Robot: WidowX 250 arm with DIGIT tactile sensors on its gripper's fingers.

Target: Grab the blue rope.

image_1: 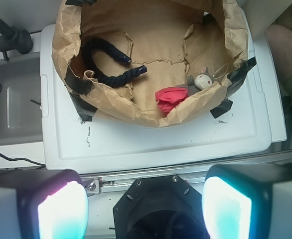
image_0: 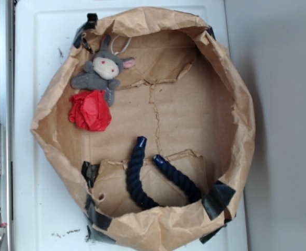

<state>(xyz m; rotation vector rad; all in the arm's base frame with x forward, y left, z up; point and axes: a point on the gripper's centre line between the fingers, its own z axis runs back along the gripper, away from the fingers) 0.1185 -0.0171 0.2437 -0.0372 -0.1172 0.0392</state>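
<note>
The blue rope [image_0: 142, 180] is a thick dark navy twisted rope bent in a U with glossy blue ends. It lies on the floor of a brown paper bin [image_0: 236, 89], near its lower wall. It also shows in the wrist view [image_1: 106, 69], at the bin's left side. My gripper [image_1: 145, 209] is open and empty, its two glowing pads [image_1: 61, 211] wide apart. It hangs well back from the bin, over the robot's black base. The gripper is out of the exterior view.
A grey plush donkey [image_0: 103, 70] and a red crumpled cloth [image_0: 92, 110] lie in the bin's upper left. The bin stands on a white tray [image_0: 38, 209]. A grey sink-like tub [image_1: 11, 99] and black cables sit left of the tray.
</note>
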